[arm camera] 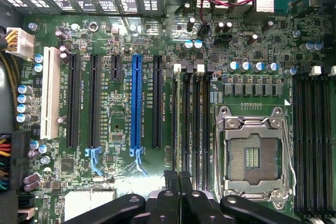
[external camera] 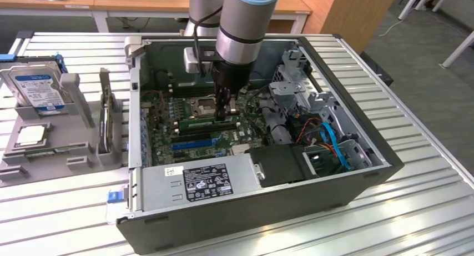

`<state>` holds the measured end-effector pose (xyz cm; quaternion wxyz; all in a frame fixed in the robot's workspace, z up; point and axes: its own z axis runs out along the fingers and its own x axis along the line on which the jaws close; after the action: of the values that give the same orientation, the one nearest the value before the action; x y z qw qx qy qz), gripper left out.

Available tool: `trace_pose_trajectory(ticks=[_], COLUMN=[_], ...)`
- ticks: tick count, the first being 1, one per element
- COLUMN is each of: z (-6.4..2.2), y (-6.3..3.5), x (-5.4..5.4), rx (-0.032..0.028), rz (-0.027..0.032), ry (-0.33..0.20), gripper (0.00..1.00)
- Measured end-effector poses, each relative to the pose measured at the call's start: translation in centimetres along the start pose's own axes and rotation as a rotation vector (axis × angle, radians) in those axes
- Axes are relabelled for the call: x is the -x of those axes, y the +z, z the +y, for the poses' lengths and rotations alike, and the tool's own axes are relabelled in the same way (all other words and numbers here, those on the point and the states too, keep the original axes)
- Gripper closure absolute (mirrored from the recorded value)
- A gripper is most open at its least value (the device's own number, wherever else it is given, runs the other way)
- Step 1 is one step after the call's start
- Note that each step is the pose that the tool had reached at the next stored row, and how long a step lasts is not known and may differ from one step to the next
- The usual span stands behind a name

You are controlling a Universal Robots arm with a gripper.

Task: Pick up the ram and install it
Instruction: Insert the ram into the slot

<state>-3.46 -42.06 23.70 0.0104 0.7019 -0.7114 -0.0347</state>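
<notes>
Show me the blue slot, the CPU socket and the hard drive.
blue slot [arm camera: 137, 103], wrist view, middle of its length.
CPU socket [arm camera: 252, 157], wrist view, its bare centre.
hard drive [external camera: 34, 89], exterior view, its label.

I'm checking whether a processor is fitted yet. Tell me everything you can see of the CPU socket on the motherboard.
The CPU socket is a square, silvery metal frame with wire levers along its sides, lying flat on the green motherboard between two banks of black memory slots. Its middle is bare: a dark contact field with tiny parts at the centre, no chip in it. Nothing rests on it.
</notes>
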Motion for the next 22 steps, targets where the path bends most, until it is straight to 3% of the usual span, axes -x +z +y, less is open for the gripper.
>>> trace_pose_trajectory(ticks=[2, 5, 11, 22], z=[-0.04, -0.22, -0.43, -0.33], y=[-0.01, -0.04, -0.04, 0.0], x=[-0.01, -0.01, 0.0, 0.0], rx=[0.001, 0.0084, 0.0158, 0.0163], rz=[0.0002, 0.0006, 0.0005, 0.0002], ry=[0.0, 0.0, 0.001, 0.001], gripper=[0.89, 0.89, 0.89, 0.89])
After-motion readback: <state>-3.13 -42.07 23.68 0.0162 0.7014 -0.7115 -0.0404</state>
